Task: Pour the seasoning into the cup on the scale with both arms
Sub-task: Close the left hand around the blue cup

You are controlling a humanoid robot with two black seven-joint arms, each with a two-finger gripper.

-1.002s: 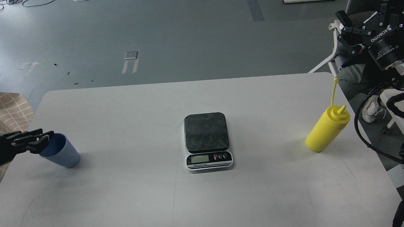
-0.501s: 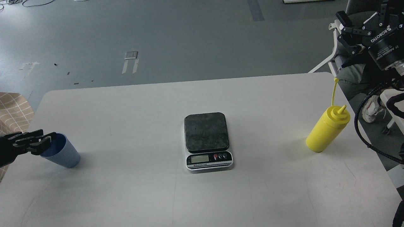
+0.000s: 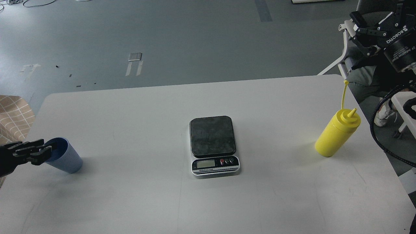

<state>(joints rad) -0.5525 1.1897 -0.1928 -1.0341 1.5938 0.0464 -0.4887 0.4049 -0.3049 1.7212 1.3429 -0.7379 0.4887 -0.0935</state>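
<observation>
Cup [image 3: 65, 159]: stands upright at the lower left of the frame, on the worktop [image 3: 156, 107], just right of the left pincer.
Left pincer [image 3: 44, 152]: at the cup's rim; I cannot tell if it pinches.
Scale [image 3: 213, 144]: in the middle, far to the right of the cup.
Seasoning [image 3: 336, 135]: standing tall at the right.
Right pincer [image 3: 365, 32]: upper right, spread wide, high over the seasoning.
</observation>
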